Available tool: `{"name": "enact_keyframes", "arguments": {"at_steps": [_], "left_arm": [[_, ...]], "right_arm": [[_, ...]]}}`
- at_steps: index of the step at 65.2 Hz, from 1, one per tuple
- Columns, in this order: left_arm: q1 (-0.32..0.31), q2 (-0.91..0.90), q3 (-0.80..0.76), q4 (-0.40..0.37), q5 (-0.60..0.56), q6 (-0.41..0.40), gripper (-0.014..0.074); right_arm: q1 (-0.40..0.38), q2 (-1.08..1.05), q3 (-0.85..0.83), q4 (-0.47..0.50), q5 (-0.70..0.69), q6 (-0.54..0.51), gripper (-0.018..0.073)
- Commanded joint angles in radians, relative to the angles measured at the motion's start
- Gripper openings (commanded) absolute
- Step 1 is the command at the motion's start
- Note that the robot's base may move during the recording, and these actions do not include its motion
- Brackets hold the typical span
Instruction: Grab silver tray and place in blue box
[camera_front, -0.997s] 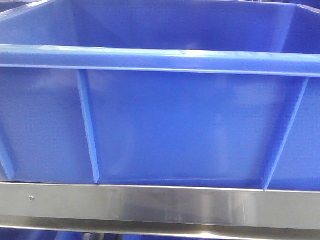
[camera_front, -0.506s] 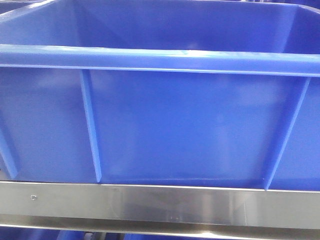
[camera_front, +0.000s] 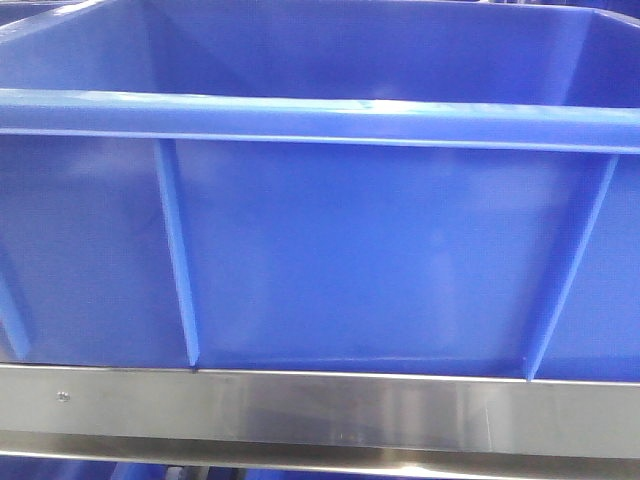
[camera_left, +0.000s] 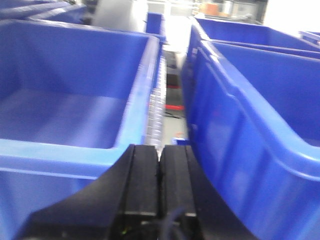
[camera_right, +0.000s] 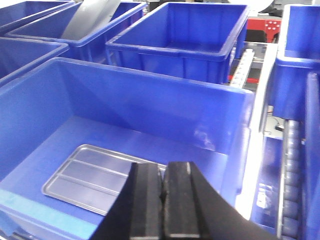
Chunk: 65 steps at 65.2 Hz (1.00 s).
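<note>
On my right wrist view, the right pincer (camera_right: 161, 192) is clenched, its two black fingers (camera_right: 144, 200) pressed together with nothing between them, hanging over the near edge of the large deep bright-blue plastic crate (camera_right: 150, 95). Just beyond those fingers, the shiny shallow rectangular silver tray (camera_right: 97, 177) lies flat on the crate's floor, its raised rim and two lengthwise ridges plainly showing, its near right corner hidden behind the pincer. Farther out I see more blue crates (camera_right: 200, 35) in rows behind it, one at the far left holding a dull grey flat tray (camera_right: 92, 15) that leans up out of it, and a line of pale conveyor rollers (camera_right: 245, 62) running back on the right. On my left wrist view, the left pincer (camera_left: 160, 172) is likewise clenched and empty, its black fingers (camera_left: 142, 175) meeting along a thin seam; it sits low between two other blue crates (camera_left: 75, 100), with a roller track (camera_left: 156, 107) leading away down the gap between them. The front view is filled by the ribbed outer wall and thick rim of a blue crate (camera_front: 330, 250), resting on a brushed steel rail (camera_front: 320, 410).
</note>
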<state>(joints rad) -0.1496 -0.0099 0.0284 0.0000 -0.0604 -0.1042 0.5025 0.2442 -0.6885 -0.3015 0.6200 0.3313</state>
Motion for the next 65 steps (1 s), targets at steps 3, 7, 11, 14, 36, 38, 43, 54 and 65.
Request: {"name": "enact_keyframes", "arguments": {"at_steps": [3,7,11,14,36,38,43,54,65], "left_arm": [[-0.025,-0.02,-0.003,0.0,-0.086,-0.013,-0.0094],[-0.027,-0.02,-0.003,0.0,-0.086,-0.013,-0.0094],[-0.027,-0.02,-0.003,0.0,-0.086,-0.013,-0.0094],[-0.027,-0.02,-0.003,0.0,-0.086,-0.013,-0.0094],[-0.027,-0.02,-0.003,0.0,-0.086,-0.013,-0.0094],[-0.027,-0.02,-0.003,0.0,-0.086,-0.013,-0.0094],[-0.027,-0.02,-0.003,0.0,-0.086,-0.013,-0.0094],[-0.027,-0.02,-0.003,0.0,-0.086,-0.013,-0.0094],[-0.027,-0.02,-0.003,0.0,-0.086,-0.013,-0.0094]], "right_arm": [[0.0,0.012,-0.021,-0.023,-0.089,-0.012,0.0056],[0.0,0.012,-0.021,-0.023,-0.089,-0.012,0.0056],[0.0,0.012,-0.021,-0.023,-0.089,-0.012,0.0056],[0.0,0.012,-0.021,-0.023,-0.089,-0.012,0.0056],[0.0,0.012,-0.021,-0.023,-0.089,-0.012,0.0056],[0.0,0.012,-0.021,-0.023,-0.089,-0.012,0.0056],[0.0,0.012,-0.021,-0.024,-0.089,-0.012,0.0056],[0.0,0.012,-0.015,-0.034,-0.09,-0.012,0.0056],[-0.007,0.012,0.009,-0.039,-0.09,-0.017,0.0056]]}}
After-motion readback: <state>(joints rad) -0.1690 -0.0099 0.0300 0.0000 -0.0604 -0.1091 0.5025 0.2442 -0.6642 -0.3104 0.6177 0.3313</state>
